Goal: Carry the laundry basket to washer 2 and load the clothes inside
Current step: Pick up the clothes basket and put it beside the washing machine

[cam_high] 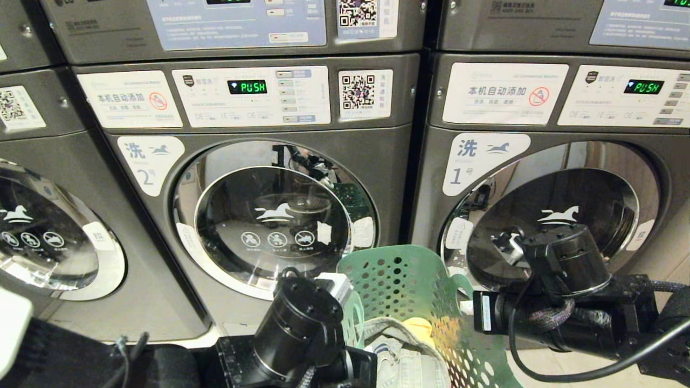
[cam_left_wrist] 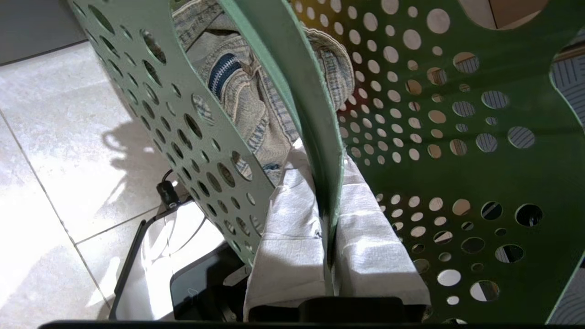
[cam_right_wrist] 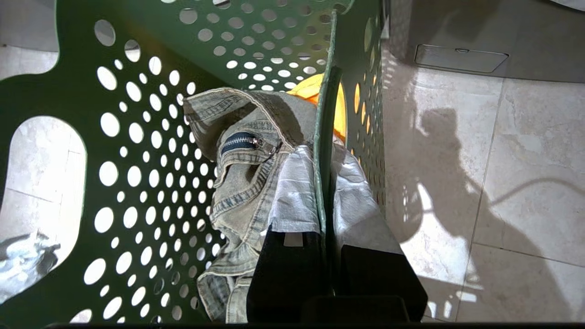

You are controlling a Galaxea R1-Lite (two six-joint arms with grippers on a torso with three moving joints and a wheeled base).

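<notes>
In the head view, washer 2 (cam_high: 269, 210) stands straight ahead with its round chrome-rimmed door closed. Its white label with the numeral 2 sits at the upper left of the door, and the green display above reads PUSH. The washer labelled 1 (cam_high: 555, 210) stands just to its right, also closed, and part of a third washer (cam_high: 48, 231) shows at the far left. The laundry basket (cam_high: 409, 280) is low in the centre, in front of the gap between the two numbered machines, held between both arms. The left arm comes up at its left wall and the right arm reaches in from the right. The clothes (cam_high: 401, 345) lie inside it: pale denim with a yellow piece beside it.

In the left wrist view, the left gripper (cam_left_wrist: 330, 256) is clamped on the basket's rim, its cloth-wrapped fingers (cam_left_wrist: 292, 246) pressed tight against either side of the green wall. Denim trousers (cam_left_wrist: 242, 87) with a dark zip lie just past the rim, inside the basket. Pale floor tiles (cam_left_wrist: 50, 137) show below.

In the right wrist view, the right gripper (cam_right_wrist: 325, 214) pinches the opposite rim in the same way, with wrapped fingers (cam_right_wrist: 295, 196) closed on the thin plastic edge. The denim lies against the inner finger, and the yellow cloth (cam_right_wrist: 315, 93) sits beyond it. The tiled floor carries the arm's shadow.
</notes>
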